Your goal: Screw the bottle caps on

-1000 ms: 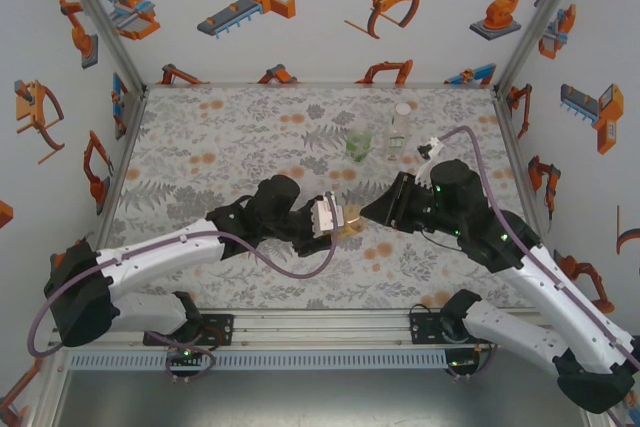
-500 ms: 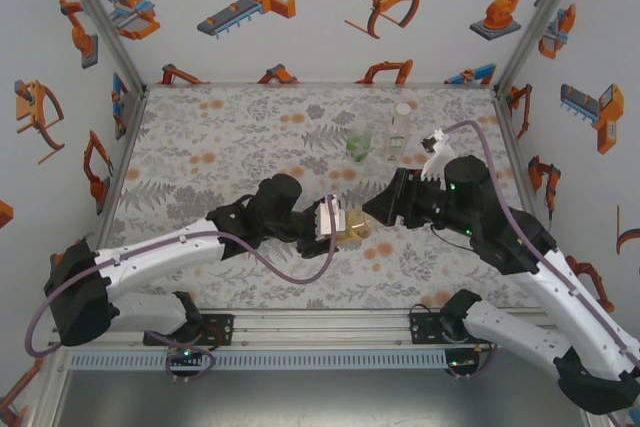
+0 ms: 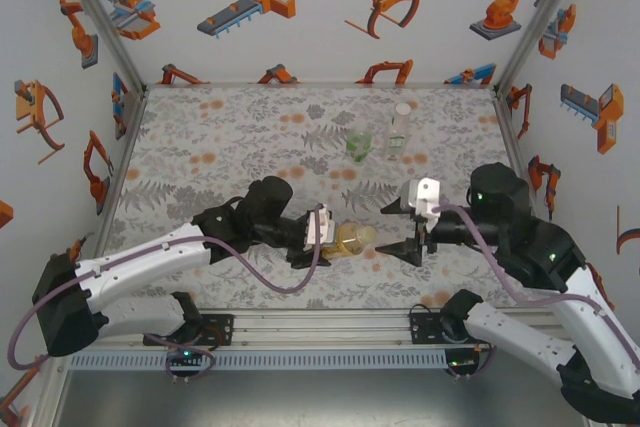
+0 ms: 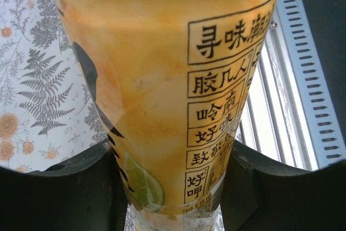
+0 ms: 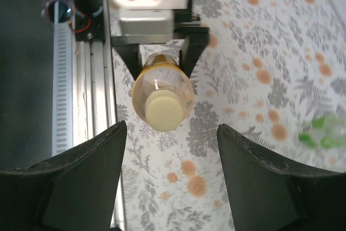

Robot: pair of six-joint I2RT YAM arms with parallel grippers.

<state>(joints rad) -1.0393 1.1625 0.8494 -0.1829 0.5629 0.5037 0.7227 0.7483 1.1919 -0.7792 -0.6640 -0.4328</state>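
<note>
Left gripper (image 3: 330,237) is clamped on the amber-yellow bottle (image 3: 352,238), one finger on each side of the body. The left wrist view shows the dark fingers (image 4: 59,193) pressed against the printed label. The bottle is held lying roughly level above the floral mat (image 3: 200,147), near centre, with its neck pointing right toward the other arm.

A yellowish cap (image 5: 165,110) sits on the bottle mouth, seen end-on in the right wrist view. Cannot tell how far it is threaded on.

Right gripper (image 3: 392,231) has its jaws spread wide and holds nothing. It faces the capped end of the bottle from the right, just beside it but apart. In the right wrist view the cap lies between the two fingers with clear space on both sides.

The green-tinted bottle (image 3: 359,144) and the slim colourless bottle (image 3: 400,129) stand upright side by side at the far right of the mat, well apart from both grippers. The slim one has a pale top. Cap state of the green one is too small to tell.
</note>
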